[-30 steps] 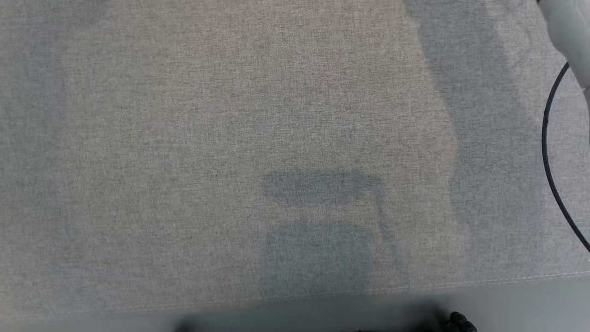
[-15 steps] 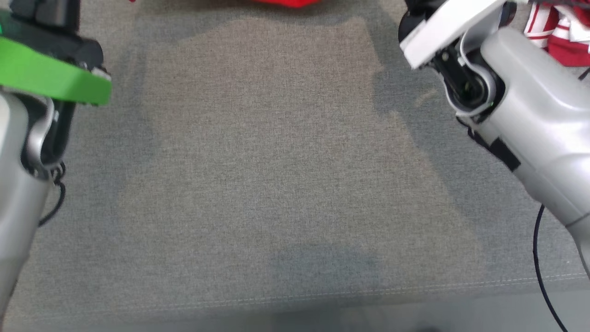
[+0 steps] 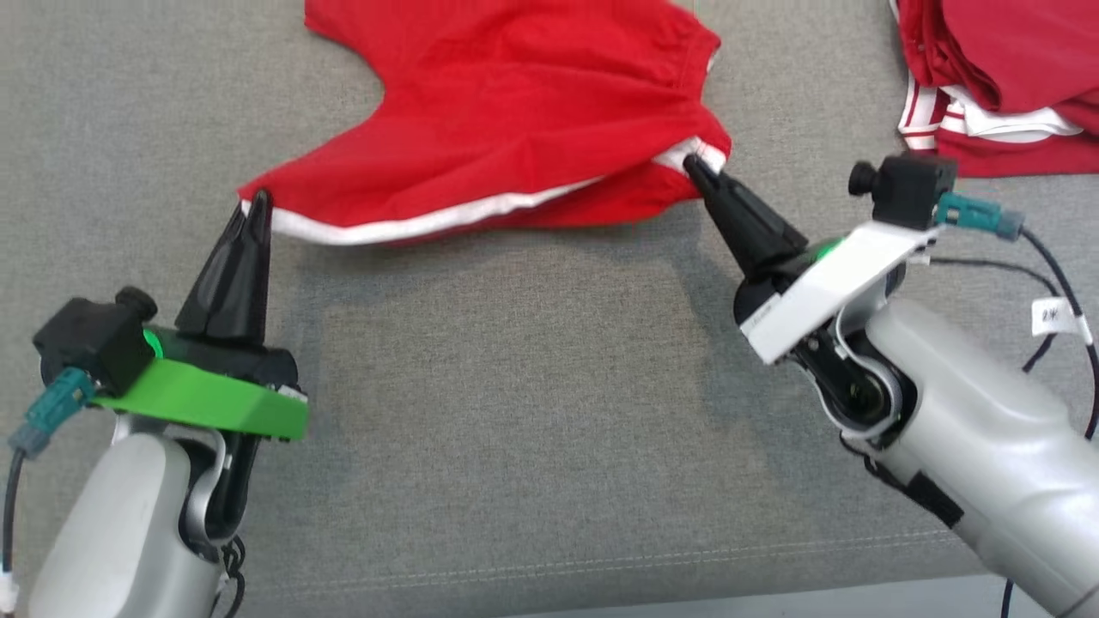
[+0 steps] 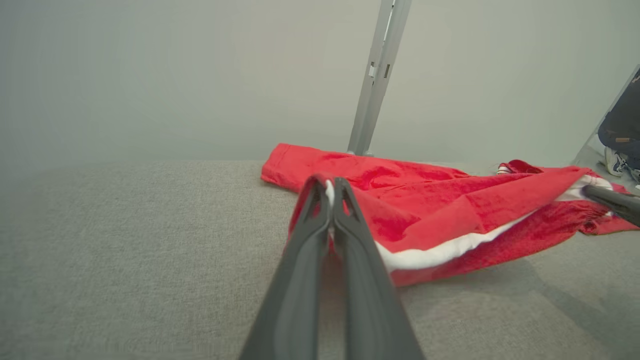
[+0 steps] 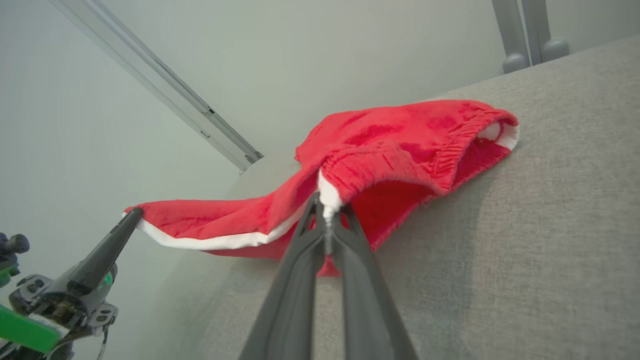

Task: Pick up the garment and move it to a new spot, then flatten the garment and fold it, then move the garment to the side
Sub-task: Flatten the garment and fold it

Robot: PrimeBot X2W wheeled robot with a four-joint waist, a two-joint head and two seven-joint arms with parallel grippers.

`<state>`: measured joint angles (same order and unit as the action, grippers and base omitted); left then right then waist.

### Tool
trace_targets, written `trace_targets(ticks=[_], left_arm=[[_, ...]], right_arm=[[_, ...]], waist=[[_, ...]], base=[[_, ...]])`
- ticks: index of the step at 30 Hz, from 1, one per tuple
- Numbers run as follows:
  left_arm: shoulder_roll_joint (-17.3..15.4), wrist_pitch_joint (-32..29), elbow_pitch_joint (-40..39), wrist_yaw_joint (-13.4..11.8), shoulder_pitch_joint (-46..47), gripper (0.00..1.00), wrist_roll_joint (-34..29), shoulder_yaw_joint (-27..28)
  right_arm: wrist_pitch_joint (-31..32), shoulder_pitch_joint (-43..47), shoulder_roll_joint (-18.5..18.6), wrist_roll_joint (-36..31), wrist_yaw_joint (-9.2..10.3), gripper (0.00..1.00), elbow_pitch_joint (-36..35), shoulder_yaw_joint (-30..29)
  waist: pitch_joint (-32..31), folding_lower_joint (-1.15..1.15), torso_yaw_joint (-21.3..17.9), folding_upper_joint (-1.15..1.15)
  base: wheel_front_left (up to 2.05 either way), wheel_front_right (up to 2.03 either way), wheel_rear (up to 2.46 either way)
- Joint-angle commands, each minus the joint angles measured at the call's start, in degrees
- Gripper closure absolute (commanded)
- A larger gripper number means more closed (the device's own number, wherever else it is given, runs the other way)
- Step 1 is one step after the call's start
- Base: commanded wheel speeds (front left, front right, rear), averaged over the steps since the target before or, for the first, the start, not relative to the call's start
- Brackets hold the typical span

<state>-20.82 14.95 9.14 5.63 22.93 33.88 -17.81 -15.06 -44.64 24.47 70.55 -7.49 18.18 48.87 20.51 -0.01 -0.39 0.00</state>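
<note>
Red fabric garment with a white stripe along its edge [image 3: 515,112] is seen spread over the far part of a grey woven upholstered surface [image 3: 515,403]. Its near edge is lifted off the cloth and stretched between the two grippers. One end of the striped edge is pinched by the left gripper [image 3: 256,206], whose two long dark fingers are pressed together on the white trim at the garment's left corner. The other end is pinched by the right gripper [image 3: 700,170], whose fingers are likewise closed on the white trim beside the gathered waistband. The garment's far part is left lying on the surface. A second heap of red and white clothing [image 3: 987,77] is seen at the far right, apart from the held garment. A stitched seam [image 3: 601,562] is run along the surface's near edge. Behind the surface a pale plain wall [image 4: 150,75] is shown, against which a grey metal post [image 4: 377,75] is stood. A person's shoe [image 4: 617,161] is glimpsed at the right edge of the left wrist view.
</note>
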Motion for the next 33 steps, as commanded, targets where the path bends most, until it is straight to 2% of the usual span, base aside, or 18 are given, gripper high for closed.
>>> trace_targets(ticks=[1, 7, 14, 21, 27, 33], left_arm=[[0.3, 0.2, 0.0, 0.3, -1.1, 1.00, -0.5, 0.7], [4.2, 0.2, 0.1, 1.1, -9.3, 1.00, -3.0, 4.8], [9.1, 0.2, 0.5, 1.7, -17.6, 1.00, -4.4, 9.2], [12.1, 0.2, 1.4, 1.8, -24.2, 1.00, -5.7, 12.7], [12.6, 0.2, 1.1, 1.8, -27.4, 1.00, -5.9, 13.9], [10.7, 0.2, 0.7, 1.8, -25.5, 1.00, -7.3, 12.7]], right_arm=[[-0.2, 1.2, 0.5, 0.4, 0.01, 1.00, -0.5, -0.3], [-0.2, 9.8, 2.8, 1.5, 0.01, 1.00, -5.6, 0.8], [-0.3, 18.1, 4.7, 2.9, 0.01, 1.00, -8.3, 0.5], [0.3, 24.7, 7.8, 4.9, 0.01, 1.00, -10.7, 1.2], [2.0, 28.4, 10.1, 6.4, 0.01, 1.00, -12.9, 1.2], [2.0, 28.3, 9.4, 5.0, 0.01, 1.00, -13.7, 0.5]], waist=[[-2.6, 0.01, 0.0, 0.00], [-5.4, 0.01, -0.4, 0.00], [-8.4, 0.01, -1.2, 0.00], [-11.9, 0.01, -1.0, 0.00], [-13.0, 0.01, -0.5, 0.00], [-12.8, 0.01, -0.7, 0.00]], base=[[0.00, 0.00, 0.00], [0.00, 0.00, 0.00], [0.00, 0.00, 0.00], [0.00, 0.00, 0.00], [0.00, 0.00, 0.00], [0.00, 0.00, 0.00]])
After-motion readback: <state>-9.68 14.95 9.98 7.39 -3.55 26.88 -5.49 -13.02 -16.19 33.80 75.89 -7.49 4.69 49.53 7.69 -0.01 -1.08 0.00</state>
